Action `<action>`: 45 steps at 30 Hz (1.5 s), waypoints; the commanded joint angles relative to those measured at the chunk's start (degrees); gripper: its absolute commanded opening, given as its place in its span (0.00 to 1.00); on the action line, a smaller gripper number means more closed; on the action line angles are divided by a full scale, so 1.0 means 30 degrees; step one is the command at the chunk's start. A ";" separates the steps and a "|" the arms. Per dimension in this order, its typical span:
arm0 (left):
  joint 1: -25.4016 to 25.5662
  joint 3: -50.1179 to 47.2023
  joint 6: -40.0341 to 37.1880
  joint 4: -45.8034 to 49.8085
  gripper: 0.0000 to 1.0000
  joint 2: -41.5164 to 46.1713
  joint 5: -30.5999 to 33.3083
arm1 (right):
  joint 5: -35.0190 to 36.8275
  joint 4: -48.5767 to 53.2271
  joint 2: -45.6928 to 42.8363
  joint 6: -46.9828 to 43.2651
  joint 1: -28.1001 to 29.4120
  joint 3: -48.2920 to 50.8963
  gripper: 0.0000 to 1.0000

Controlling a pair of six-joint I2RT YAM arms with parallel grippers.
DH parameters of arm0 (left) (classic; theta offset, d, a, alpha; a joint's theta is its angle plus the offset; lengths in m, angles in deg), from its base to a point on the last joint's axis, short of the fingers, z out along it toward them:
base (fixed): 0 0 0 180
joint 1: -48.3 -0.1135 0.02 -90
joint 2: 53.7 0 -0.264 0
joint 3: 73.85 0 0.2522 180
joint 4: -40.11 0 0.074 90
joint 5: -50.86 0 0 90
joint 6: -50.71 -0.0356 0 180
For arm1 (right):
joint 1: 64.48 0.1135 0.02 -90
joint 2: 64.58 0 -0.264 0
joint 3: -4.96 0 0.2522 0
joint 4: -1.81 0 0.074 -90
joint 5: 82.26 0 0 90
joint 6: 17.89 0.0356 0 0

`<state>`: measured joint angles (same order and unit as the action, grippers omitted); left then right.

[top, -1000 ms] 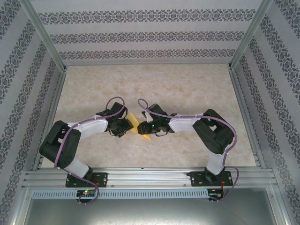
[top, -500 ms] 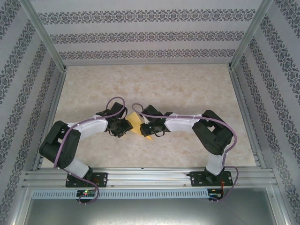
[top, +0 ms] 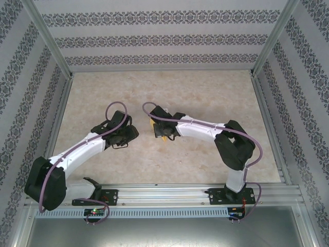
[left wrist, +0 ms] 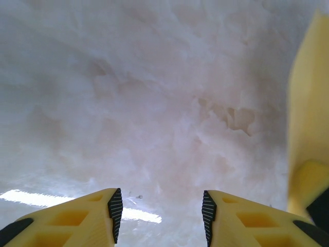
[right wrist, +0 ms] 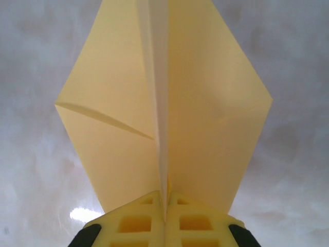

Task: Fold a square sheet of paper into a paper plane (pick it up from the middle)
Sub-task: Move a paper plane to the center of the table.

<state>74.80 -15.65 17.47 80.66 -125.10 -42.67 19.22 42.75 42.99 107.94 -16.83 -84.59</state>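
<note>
Yellow kite-shaped paper plane (right wrist: 205, 118), centre crease pinched in right jaws; left jaws open

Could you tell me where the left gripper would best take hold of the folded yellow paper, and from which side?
Probably the centre fold of the paper, just beyond where the right gripper pinches it: the layers there form a stiffer ridge, while the wings spread thin. The open left gripper sees the paper to its right, so it should come from the left.
</note>
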 commanded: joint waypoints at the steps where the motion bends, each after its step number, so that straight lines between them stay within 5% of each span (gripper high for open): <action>1: -0.0090 -0.0491 -0.0656 0.1400 0.49 0.0859 0.1434 | 0.1632 0.2207 0.1702 0.1847 -0.0311 -0.1396 0.00; 30: -0.0425 -0.0882 -0.1046 0.1604 0.51 0.1987 0.1411 | 0.0700 0.3153 0.5682 0.3578 -0.1063 -0.2666 0.23; 45: -0.0455 -0.0770 -0.1253 0.1761 0.51 0.2088 0.1089 | 0.1259 0.3422 0.3947 0.2876 -0.1106 -0.2935 0.37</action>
<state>74.06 -18.25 15.08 84.13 -119.44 -39.10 22.17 50.05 56.10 118.02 -19.40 -93.92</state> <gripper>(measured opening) 0.509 0.365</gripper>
